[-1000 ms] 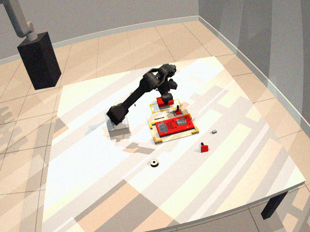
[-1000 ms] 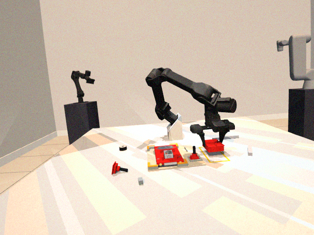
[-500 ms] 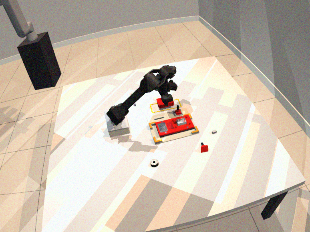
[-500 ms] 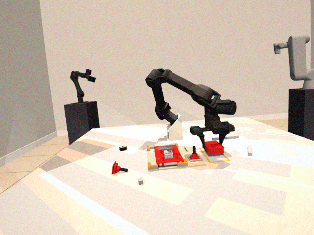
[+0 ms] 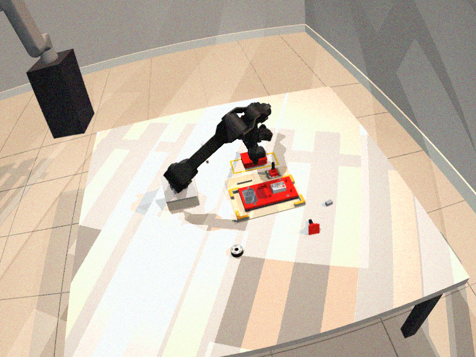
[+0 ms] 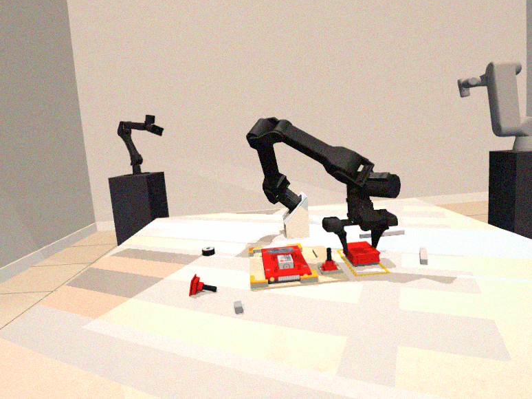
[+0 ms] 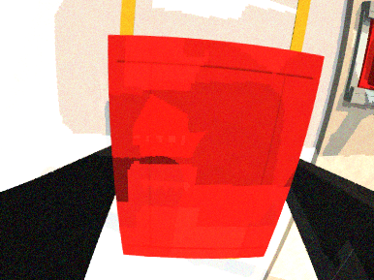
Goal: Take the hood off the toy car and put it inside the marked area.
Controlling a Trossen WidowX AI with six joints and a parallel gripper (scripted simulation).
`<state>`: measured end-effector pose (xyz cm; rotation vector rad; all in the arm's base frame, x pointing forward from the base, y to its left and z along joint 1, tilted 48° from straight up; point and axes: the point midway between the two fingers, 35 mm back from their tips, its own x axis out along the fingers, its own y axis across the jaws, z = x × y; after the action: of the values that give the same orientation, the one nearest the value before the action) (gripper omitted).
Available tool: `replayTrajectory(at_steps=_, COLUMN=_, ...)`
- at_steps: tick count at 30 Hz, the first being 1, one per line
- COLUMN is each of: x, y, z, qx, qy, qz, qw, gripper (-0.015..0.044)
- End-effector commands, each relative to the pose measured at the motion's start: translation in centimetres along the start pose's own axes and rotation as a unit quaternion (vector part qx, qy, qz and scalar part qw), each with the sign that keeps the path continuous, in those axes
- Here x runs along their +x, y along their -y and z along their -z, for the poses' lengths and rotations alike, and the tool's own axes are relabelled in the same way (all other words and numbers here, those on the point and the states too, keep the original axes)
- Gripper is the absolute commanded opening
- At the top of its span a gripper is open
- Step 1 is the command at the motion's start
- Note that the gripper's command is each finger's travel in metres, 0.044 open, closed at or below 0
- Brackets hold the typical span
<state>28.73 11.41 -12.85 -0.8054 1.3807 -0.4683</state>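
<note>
The red hood [image 5: 246, 159] [image 6: 363, 255] [image 7: 208, 125] is a flat box, level and very low over the marked area, a yellow outline [image 5: 246, 170] [image 6: 372, 274] [image 7: 128, 9]. Dark shadow lies right under it; whether it touches the table I cannot tell. My gripper [image 5: 255, 160] [image 6: 360, 247] [image 7: 202, 160] is shut on the hood, one finger on each side. The hood hides part of the outline in the wrist view. The red toy car [image 5: 263, 191] [image 6: 271, 261] sits on a board with yellow corners, its grey engine block [image 5: 278, 186] [image 6: 284, 262] uncovered.
A red piece with an upright black handle [image 5: 273, 172] [image 6: 329, 265] stands between the car and the outline. A similar piece [image 5: 313, 228] [image 6: 194, 285] lies tipped on the table. A small grey block [image 5: 328, 202] [image 6: 238, 307] and a black-and-silver ring [image 5: 237, 250] [image 6: 207, 251] lie farther off.
</note>
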Motion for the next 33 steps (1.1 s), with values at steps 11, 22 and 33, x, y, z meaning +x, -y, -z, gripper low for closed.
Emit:
replayTrajectory(at_steps=11, x=0.67, y=0.03, z=-0.03, qx=-0.003, qy=0.001, qz=0.001, qw=1.000, gripper=0.0000)
replayTrajectory(at_steps=22, x=0.79, y=0.02, z=0.00, qx=0.000, qy=0.000, qz=0.000, qw=1.000, gripper=0.0157)
replayTrajectory(at_steps=33, x=0.07, y=-0.04, z=-0.07, qx=0.000, qy=0.000, qz=0.000, qw=1.000, gripper=0.0440)
